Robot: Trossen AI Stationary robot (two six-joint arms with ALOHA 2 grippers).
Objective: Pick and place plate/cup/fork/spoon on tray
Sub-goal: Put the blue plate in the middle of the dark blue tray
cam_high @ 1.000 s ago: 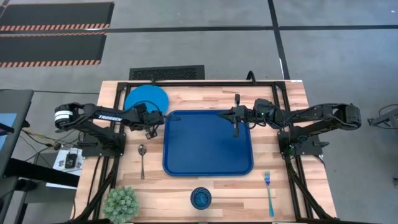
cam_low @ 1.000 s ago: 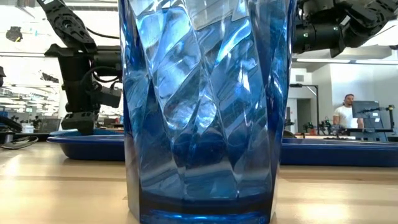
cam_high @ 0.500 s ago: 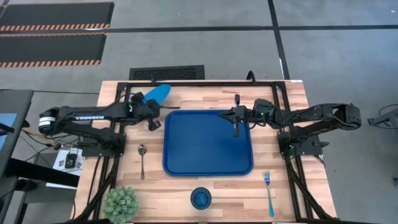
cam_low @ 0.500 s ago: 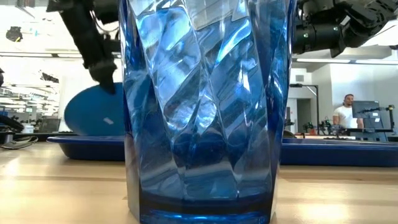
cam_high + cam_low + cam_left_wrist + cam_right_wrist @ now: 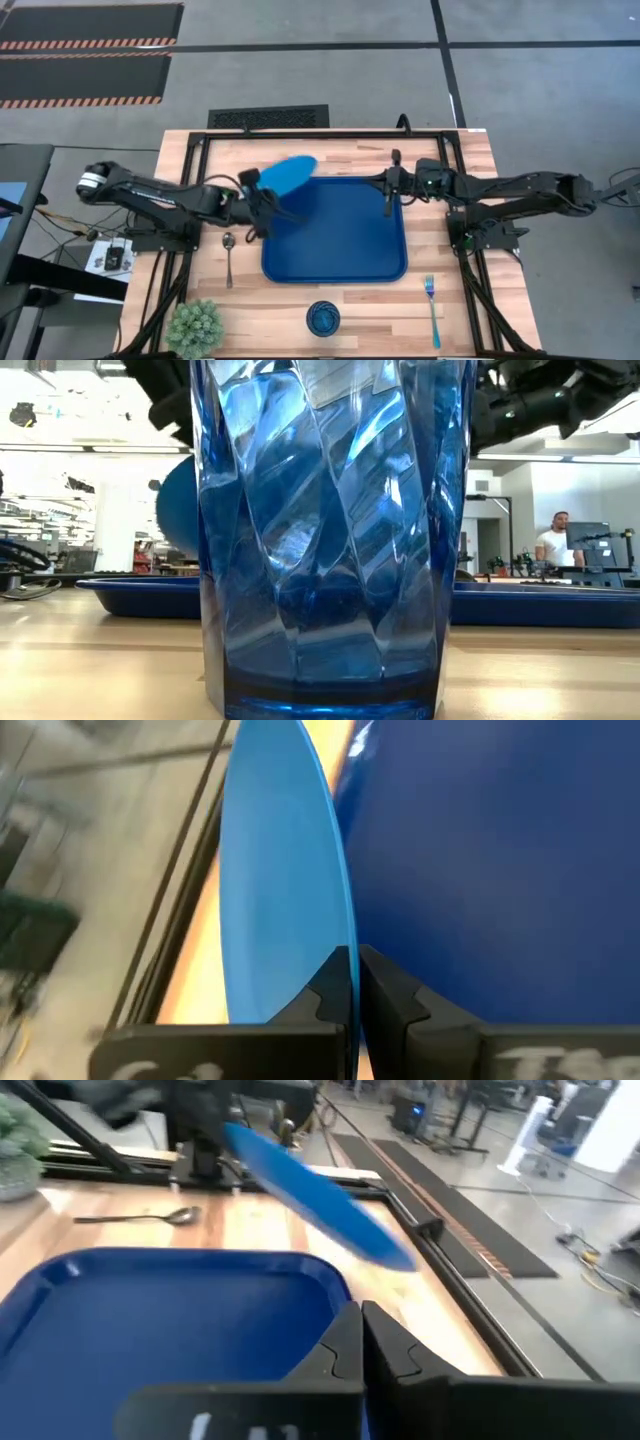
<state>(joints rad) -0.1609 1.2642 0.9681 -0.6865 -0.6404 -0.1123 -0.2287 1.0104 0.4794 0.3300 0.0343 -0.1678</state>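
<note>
The bright blue plate hangs tipped above the far left corner of the dark blue tray, with my left gripper shut on it. It also shows in the left wrist view and the right wrist view. Over the tray's far right rim, my right gripper is shut on nothing. The spoon lies on the table left of the tray. The cup stands near the front edge and fills the low view. The fork lies at the near right. My left gripper pinches the plate's rim between its two fingers. The fingers come from the table's left, slanting downward. The plate is lifted clear of table and tray, tipped steeply on edge, and sticks out beyond the fingers toward the far right.
A small green plant stands at the table's near left corner. A black frame runs along the far edge. In the low view, a person stands far off in the room behind the table.
The plate lay flat on the table at the far left; now it is lifted clear and tipped on edge. My left gripper has risen with it and swung toward the right and near edges, reaching the tray's far left corner. My right gripper has shifted slightly toward the right edge.
</note>
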